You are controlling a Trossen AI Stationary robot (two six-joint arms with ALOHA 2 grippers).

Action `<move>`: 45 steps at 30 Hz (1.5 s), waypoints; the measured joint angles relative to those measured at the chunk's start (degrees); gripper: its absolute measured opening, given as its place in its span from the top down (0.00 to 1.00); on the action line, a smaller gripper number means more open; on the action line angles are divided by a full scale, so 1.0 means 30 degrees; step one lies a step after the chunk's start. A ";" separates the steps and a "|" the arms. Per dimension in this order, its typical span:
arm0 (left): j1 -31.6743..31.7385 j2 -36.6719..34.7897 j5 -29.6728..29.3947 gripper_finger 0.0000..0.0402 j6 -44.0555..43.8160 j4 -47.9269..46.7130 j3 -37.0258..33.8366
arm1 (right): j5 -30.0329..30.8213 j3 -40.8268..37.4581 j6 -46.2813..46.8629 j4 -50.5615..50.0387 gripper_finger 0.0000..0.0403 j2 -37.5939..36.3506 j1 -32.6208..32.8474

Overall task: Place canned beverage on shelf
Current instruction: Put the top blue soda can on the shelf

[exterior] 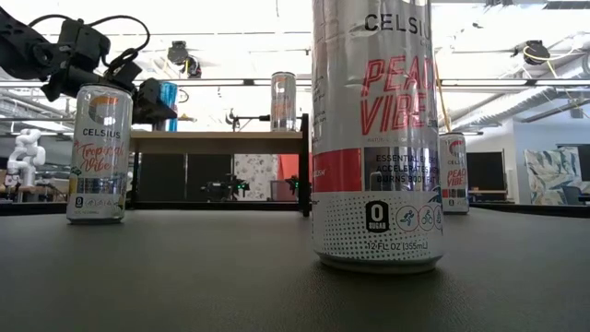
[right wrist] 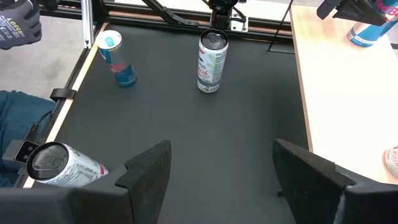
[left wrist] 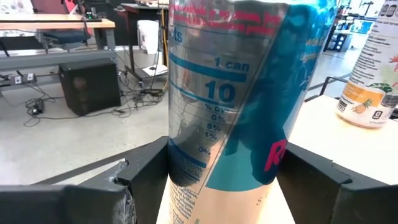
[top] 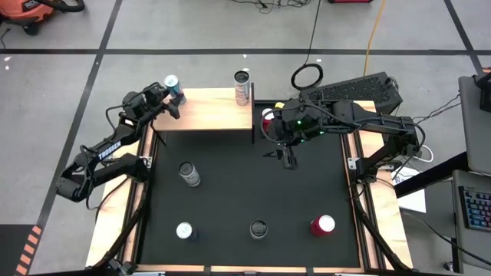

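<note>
The shelf (top: 207, 111) is a light-wood board on black legs at the table's far side; it also shows in the low view (exterior: 217, 141). My left gripper (top: 173, 100) is shut on a blue-and-silver can (top: 172, 87) over the shelf's far left corner. That can fills the left wrist view (left wrist: 236, 93). A pale can (top: 243, 87) stands upright on the shelf's far right corner. My right gripper (top: 288, 159) is open and empty above the black mat, right of the shelf. Its fingers show wide apart in the right wrist view (right wrist: 217, 180). My left gripper pinches the blue-and-silver can's side wall (left wrist: 180, 165) between its two fingers, one finger on each side of the can's lower half. The fingers come about level from the table's left. The can stands roughly upright; I cannot tell whether its base touches the board.
A red can (top: 268, 119) stands by the shelf's right end under the right arm. Several cans stand on the mat: one mid-left (top: 188, 174) and three near the front edge (top: 184, 230), (top: 258, 228), (top: 322, 225). A person's gloved hand (right wrist: 18, 25) shows beyond the near edge.
</note>
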 joint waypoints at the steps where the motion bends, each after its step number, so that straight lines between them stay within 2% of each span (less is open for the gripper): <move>1: 0.0000 0.0000 0.0000 0.33 0.0020 0.0000 0.0000 | 0.0001 0.0000 0.0000 0.0000 0.35 0.0000 0.0007; 15: 0.0000 0.0000 -0.0344 0.33 0.0031 -0.0001 0.0000 | 0.0001 0.0000 0.0000 0.0000 0.35 0.0000 0.0002; 39: 0.0000 0.0000 0.1029 0.33 0.0297 0.0029 0.0000 | 0.0001 0.0000 0.0000 0.0000 0.35 0.0000 0.0000; 45: -0.0275 0.0000 0.0444 0.27 -0.0635 0.0014 0.0000 | 0.0001 0.0000 0.0000 0.0000 0.35 0.0000 0.0002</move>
